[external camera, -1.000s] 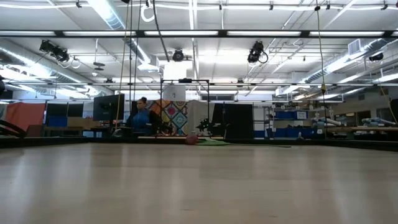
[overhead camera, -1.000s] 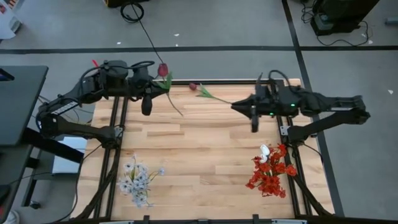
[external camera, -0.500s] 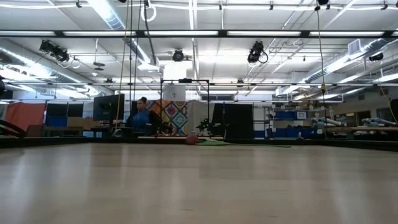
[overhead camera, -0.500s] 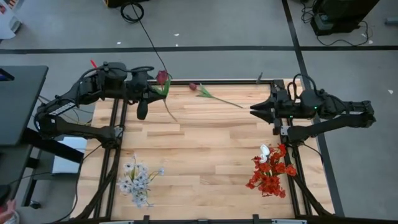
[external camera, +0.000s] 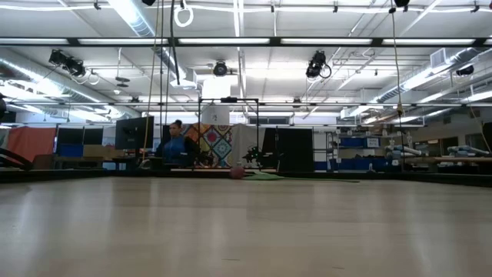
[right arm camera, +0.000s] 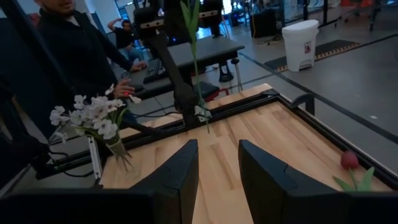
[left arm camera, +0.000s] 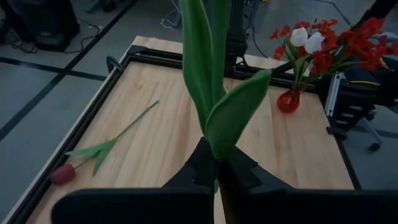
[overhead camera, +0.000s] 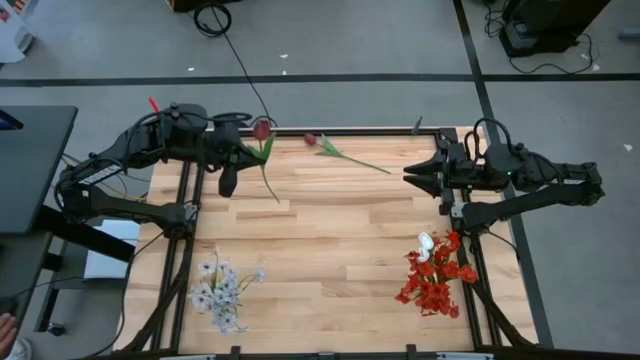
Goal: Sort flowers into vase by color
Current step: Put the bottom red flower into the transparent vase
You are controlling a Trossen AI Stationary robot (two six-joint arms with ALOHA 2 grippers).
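Observation:
My left gripper (left arm camera: 216, 167) is raised over the table's far left corner (overhead camera: 241, 153), shut on a dark maroon tulip (overhead camera: 262, 128) with long green leaves (left arm camera: 205, 74). A second maroon tulip (overhead camera: 311, 139) lies flat by the far edge, its stem (overhead camera: 360, 162) running toward the right; it also shows in the left wrist view (left arm camera: 63, 174). My right gripper (overhead camera: 408, 176) hovers open by the right edge (right arm camera: 217, 158), touching nothing. White blossom sprays (overhead camera: 222, 288) stand in a vase near left. Red blooms (overhead camera: 433, 278) with a white tulip (overhead camera: 425, 243) stand in a red vase (left arm camera: 288, 99) near right. My left gripper pinches the maroon tulip's stem just below the leaves (left arm camera: 215, 152) between its two fingers. They reach level from the table's left and lie across the stem. The tulip is lifted clear and roughly upright, bud up, with its lower stem end (right arm camera: 206, 124) hanging below the fingers.
The wooden tabletop (overhead camera: 330, 240) has bare room in the middle between the two vases. A black frame (overhead camera: 188, 230) runs along the table's edges. A person (right arm camera: 68, 43) stands beyond the left side, hand near a desk. Cables lie on the floor behind the far edge.
My right gripper has pulled back from the lying tulip's stem end toward the table's right edge, then stopped. The lying tulip has stayed put. My left gripper has shifted slightly toward the left with its tulip, whose lower stem end has swung along with it.

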